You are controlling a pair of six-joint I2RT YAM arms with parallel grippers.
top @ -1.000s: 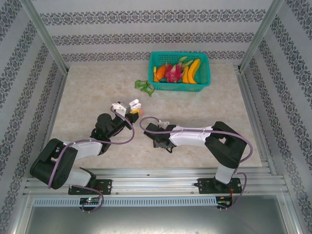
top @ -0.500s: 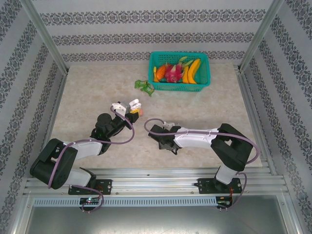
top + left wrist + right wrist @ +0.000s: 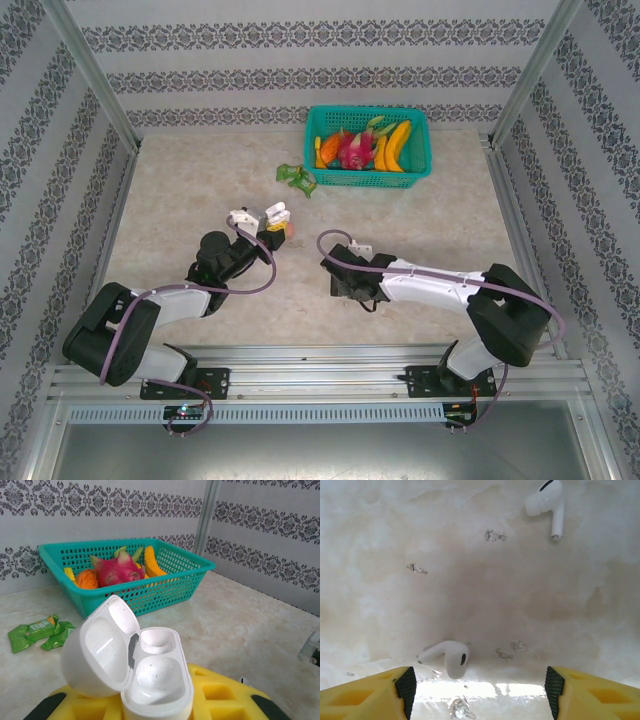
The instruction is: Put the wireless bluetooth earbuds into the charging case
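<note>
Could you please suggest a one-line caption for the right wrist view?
Open right hand lined up on one white earbud on the marble table, a second earbud lying farther off.

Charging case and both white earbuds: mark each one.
charging case [image 3: 157, 677], left wrist view, on its open lower half.
nearer earbud [image 3: 452, 655], right wrist view, on its rounded head.
farther earbud [image 3: 542, 501], right wrist view, on its head.

No legible txt; print on green pkts [image 3: 31, 631] too blurry
</note>
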